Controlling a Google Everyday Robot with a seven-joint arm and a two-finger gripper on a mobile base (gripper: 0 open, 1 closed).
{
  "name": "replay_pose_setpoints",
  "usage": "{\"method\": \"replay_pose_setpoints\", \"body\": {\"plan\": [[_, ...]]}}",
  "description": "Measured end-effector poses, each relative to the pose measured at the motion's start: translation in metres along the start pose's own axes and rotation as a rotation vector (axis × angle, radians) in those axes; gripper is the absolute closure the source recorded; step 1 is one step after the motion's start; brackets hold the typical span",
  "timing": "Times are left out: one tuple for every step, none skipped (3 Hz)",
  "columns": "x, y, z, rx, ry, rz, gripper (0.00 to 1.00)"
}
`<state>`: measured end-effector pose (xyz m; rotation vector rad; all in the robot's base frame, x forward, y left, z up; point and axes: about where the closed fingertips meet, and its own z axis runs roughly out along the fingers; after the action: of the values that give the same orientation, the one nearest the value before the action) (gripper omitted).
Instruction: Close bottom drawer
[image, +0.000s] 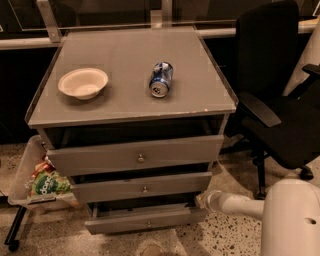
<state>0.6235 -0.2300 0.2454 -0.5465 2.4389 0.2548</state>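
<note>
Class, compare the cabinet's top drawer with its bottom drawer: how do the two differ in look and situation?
The top drawer has the tallest, widest front, while the bottom drawer has the slimmest, shortest one. The top drawer sits just under the cabinet's surface, and the bottom drawer sits near the floor. The gripper is by the bottom drawer's right end, well below the top drawer. Both drawers are grey and stand partly open.

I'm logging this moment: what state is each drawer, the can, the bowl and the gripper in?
bottom drawer: pulled out, open
middle drawer: partly open
top drawer: partly open
can: lying on its side
bowl: upright, empty
gripper: low at bottom drawer's right end
</note>
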Motion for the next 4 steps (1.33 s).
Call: {"method": "replay_pose_setpoints", "body": {"plan": [[0.015, 0.003, -0.013, -0.006, 0.043, -0.011, 1.0], [0.061, 0.008, -0.032, -0.03, 0.169, 0.006, 1.0], [0.097, 0.021, -0.042, -0.078, 0.269, 0.021, 1.0], [0.099, 0.023, -0.042, -0.084, 0.279, 0.021, 1.0]]}}
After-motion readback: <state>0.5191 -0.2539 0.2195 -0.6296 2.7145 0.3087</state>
